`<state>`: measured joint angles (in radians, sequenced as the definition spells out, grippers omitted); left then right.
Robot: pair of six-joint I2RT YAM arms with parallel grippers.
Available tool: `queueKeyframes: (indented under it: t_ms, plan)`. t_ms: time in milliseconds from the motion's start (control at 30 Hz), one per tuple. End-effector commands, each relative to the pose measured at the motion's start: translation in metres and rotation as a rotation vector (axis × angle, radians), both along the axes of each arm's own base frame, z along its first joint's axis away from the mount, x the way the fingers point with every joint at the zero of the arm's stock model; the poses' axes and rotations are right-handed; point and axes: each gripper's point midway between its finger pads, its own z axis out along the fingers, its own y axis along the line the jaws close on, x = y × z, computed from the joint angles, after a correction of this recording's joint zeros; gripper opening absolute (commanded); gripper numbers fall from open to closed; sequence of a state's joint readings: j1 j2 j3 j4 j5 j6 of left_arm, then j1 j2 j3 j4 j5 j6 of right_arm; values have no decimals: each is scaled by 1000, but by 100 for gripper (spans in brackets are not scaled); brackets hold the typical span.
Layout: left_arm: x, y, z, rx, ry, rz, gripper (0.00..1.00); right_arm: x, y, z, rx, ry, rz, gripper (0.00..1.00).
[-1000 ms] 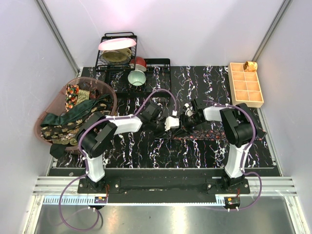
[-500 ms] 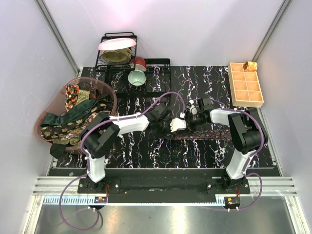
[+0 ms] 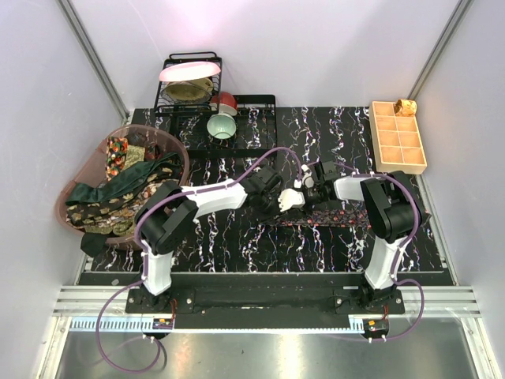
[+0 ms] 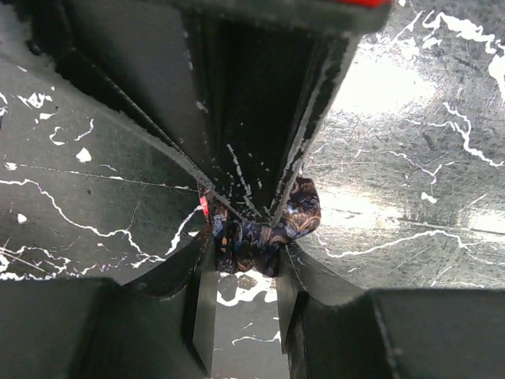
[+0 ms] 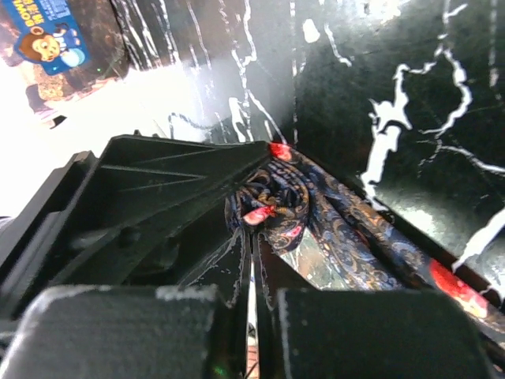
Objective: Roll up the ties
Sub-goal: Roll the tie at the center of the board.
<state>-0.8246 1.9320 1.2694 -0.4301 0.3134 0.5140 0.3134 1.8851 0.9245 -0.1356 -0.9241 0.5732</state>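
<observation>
Mat: a black, white-veined marbled mat [image 3: 237, 237] covers the table, and both arms reach in from its near edge.
Tie: a dark necktie with red dots [image 3: 331, 219] lies flat centre-right. Its long axis runs left to right, and its loose length passes under the right arm.
Coil: the tie's left end is wound into a small coil [image 4: 260, 233] near the mat's centre.
Left gripper [image 4: 243, 272]: jaws partway apart, clamping the coil from both sides.
Right gripper [image 5: 252, 241]: fingers pressed together, tips touching the coil; whether cloth is pinched cannot be told.
In the way: the two grippers meet over the coil and hide it from the top camera.
Left: a pink plastic basket [image 3: 170, 138], well apart, holds heaped green and gold patterned ties [image 3: 118, 189].
Far: a pale green bowl [image 3: 222, 126], a black wire dish rack [image 3: 192, 56], and a tan gridded wooden tray [image 3: 398, 134] at the far right.
</observation>
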Motion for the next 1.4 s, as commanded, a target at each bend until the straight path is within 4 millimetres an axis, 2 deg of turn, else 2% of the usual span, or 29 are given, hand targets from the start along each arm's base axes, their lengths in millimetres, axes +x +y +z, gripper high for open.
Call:
queueKeyframes:
  t_ms: [0, 33, 100, 167, 300, 333, 500, 700, 900, 1067, 1167, 1367]
  plan:
    - [-7, 11, -7, 41, 44, 37, 40, 2, -3, -11, -64, -6, 29, 0]
    - [-11, 10, -7, 22, 65, 22, 43, 3, -7, -16, -99, 6, 25, 0]
    - [-7, 8, 1, -15, 57, 19, 52, 3, -12, -20, -122, 7, 28, 0]
    - [-9, 4, 9, -69, 74, -2, 54, 2, -17, -24, -157, 17, 22, 0]
    - [0, -4, 33, -229, 46, -19, 63, 3, -27, -31, -201, 22, 12, 0]
    - [-3, -7, 44, -276, 45, -41, 64, 3, -30, -33, -212, 26, 8, 0]
    - [-5, -16, 54, -387, 33, -89, 68, 3, -41, -37, -257, 26, 4, 0]
    - [-2, -32, 52, -465, 40, -110, 70, 6, -55, -44, -322, 30, -11, 0]
    - [4, -49, 46, -496, 20, -138, 71, 6, -59, -48, -335, 38, -17, 0]
    - [-2, -57, 30, -465, 22, -156, 71, 6, -60, -50, -335, 47, -20, 0]
    - [-1, -59, 24, -457, 28, -127, 68, 6, -60, -51, -333, 53, -21, 0]
    - [0, -64, 20, -466, 43, -87, 53, 5, -58, -49, -315, 50, -19, 0]
